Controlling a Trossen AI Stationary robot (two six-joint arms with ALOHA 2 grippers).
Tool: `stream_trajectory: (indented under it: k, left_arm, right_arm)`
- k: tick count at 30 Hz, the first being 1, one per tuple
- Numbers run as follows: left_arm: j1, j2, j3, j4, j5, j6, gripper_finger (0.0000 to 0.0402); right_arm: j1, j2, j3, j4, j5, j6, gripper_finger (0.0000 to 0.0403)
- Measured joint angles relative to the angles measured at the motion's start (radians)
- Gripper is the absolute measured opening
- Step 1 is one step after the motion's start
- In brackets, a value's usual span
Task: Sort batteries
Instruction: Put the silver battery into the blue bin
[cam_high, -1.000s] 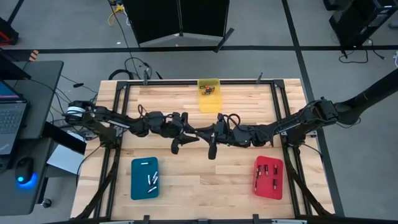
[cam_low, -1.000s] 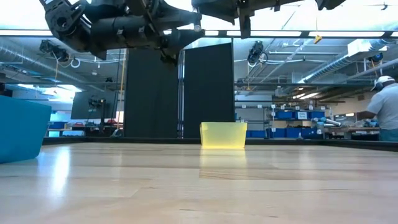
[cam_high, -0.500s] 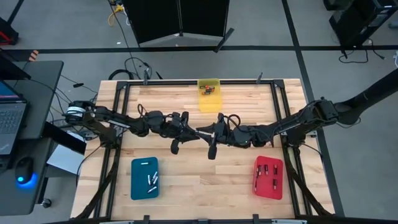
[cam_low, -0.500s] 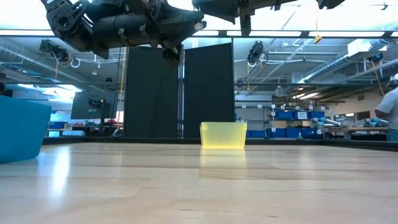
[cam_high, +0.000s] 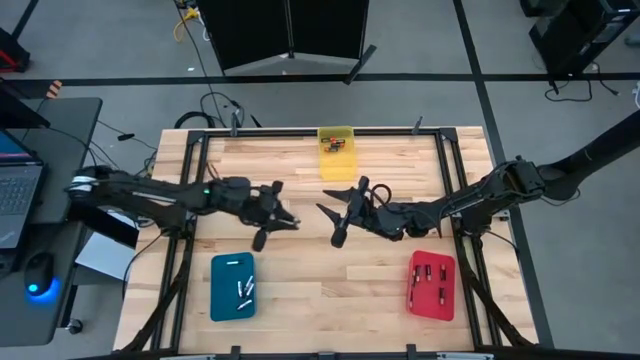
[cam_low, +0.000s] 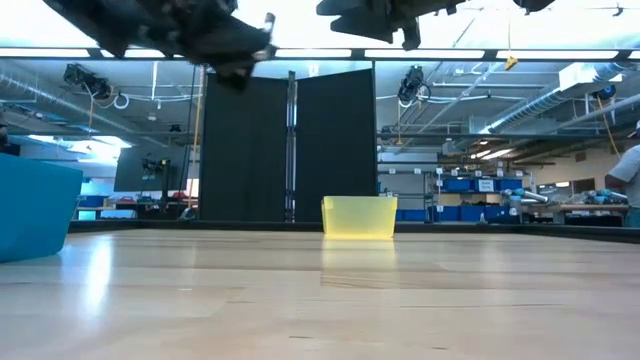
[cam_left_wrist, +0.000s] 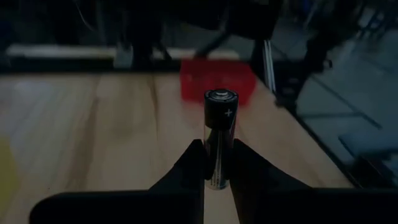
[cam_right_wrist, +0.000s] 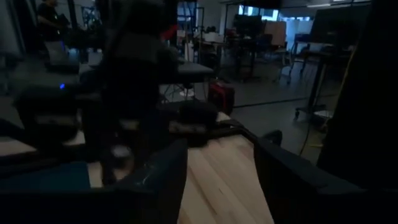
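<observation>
Between the left fingers (cam_left_wrist: 217, 169) stands a dark battery (cam_left_wrist: 220, 138), clamped upright with its plus end up and its lower end sunk in the narrow slot between the two tips. Seen from above, that left gripper (cam_high: 283, 222) hangs over the middle of the counter (cam_high: 300, 290), just left of centre, its arm reaching in from the left edge. Past the battery, in the left wrist view, a red tray (cam_left_wrist: 216, 81) sits on the wood farther off.

Facing it, the right gripper (cam_high: 338, 212) is near but apart from the left one; its fingers (cam_right_wrist: 161, 177) are spread wide with nothing between them, only bare wood showing in the gap. Its arm comes in from the right side of the counter.

Down the counter, the teal tray (cam_high: 233, 285) lies at the near left and holds a few silvery cells (cam_high: 243, 291). The red tray lies at the near right with several dark cells (cam_high: 429, 280) in it. At the far middle edge stands a yellow bin (cam_high: 336, 151) with more cells (cam_high: 334, 145) inside; their number is too small to tell.

From counter height both arms pass overhead, and the yellow bin stands alone on the wood with the teal tray at the left border.
</observation>
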Motion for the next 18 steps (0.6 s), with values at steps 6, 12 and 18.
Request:
stream_trajectory:
  k: [6,12,18]
  left_arm:
    - [-0.104,-0.166,0.000,-0.349,-0.056,-0.036,0.0052]
    - [-0.297,-0.227,0.013,-0.653,-0.218,-0.212,0.0052]
    - [-0.502,-0.206,0.098,-0.949,-0.355,-0.453,0.0052]
  right_arm:
    - [-0.002,0.000,0.000,-0.098,-0.005,0.035,0.0124]
    - [-0.015,0.000,-0.001,-0.156,-0.009,0.056,0.0012]
    - [-0.020,0.000,-0.001,-0.165,-0.009,0.058,0.0021]
